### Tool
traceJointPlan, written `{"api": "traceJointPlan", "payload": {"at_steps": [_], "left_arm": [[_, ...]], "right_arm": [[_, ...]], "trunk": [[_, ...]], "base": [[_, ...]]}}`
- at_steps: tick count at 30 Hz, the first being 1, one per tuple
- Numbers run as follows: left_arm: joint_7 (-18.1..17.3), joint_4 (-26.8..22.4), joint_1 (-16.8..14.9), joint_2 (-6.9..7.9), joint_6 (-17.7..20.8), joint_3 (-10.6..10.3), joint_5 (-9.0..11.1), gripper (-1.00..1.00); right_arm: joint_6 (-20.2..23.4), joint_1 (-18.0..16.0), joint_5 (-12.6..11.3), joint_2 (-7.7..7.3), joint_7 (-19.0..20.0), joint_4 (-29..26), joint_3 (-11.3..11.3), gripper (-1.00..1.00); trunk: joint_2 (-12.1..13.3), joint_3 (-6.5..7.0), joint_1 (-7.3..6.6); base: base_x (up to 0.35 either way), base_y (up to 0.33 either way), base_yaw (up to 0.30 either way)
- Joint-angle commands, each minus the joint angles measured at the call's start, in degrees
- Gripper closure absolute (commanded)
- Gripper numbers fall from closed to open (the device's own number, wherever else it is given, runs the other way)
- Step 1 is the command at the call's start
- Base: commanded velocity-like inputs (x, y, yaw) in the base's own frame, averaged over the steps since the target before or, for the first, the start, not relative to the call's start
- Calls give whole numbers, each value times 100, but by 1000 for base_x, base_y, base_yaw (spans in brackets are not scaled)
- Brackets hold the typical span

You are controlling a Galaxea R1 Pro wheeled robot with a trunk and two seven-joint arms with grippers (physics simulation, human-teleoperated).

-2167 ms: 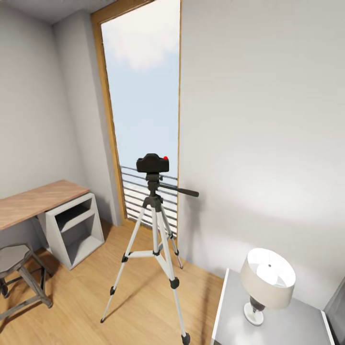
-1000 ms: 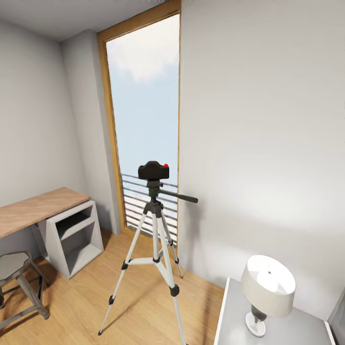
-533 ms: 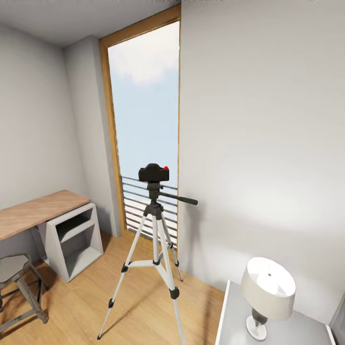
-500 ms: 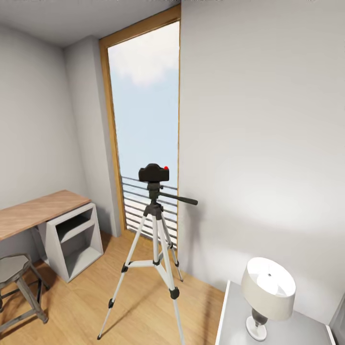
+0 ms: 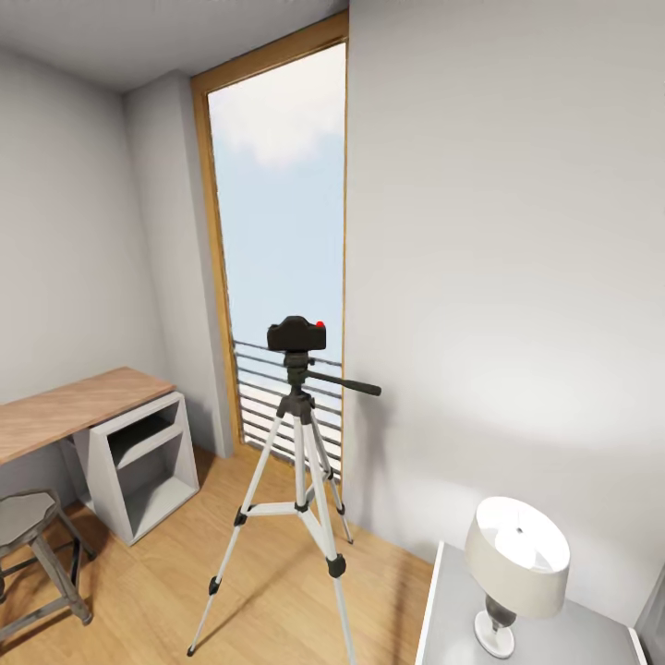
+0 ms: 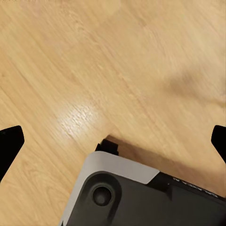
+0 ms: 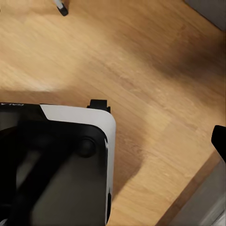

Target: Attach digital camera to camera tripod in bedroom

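Observation:
The matte-black digital camera [image 5: 296,333], with its red button on top, sits on the head of the camera tripod [image 5: 298,462]. The tripod stands on the wood floor in front of the tall window, its black handle [image 5: 346,384] pointing right. In the left wrist view my left gripper [image 6: 113,143] hangs open over bare floor, with a black fingertip [image 6: 8,145] at each side edge. In the right wrist view my right gripper [image 7: 113,141] is open too, with one fingertip [image 7: 219,140] showing. A tripod foot [image 7: 61,7] shows on the floor there. Nothing is held.
A wood-topped desk [image 5: 65,406] with a grey cube shelf [image 5: 143,457] stands at the left, a metal stool [image 5: 32,545] before it. A grey nightstand [image 5: 443,619] with a white lamp [image 5: 515,559] is at the lower right. My own base [image 6: 141,197] shows below both wrists.
The head view has tilted up and drawn back slightly, so the whole picture shifted. The camera stays on the tripod, which has not moved.

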Motion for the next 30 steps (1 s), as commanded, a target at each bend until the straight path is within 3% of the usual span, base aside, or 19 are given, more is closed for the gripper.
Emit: {"api": "traceJointPlan", "payload": {"at_steps": [1,30], "left_arm": [[16,-3,-1,1,-10,-50,42,-100],[16,-2,1,5,-11,-53,23,-100]], "right_arm": [[-4,-5,46,-1,15,8,-12,-100],[-250,-6,47,-15,19,11,-4,-100]], "trunk": [[-3,-3,1],[-3,-2,1]], "base": [[0,0,0],[0,0,0]]}}
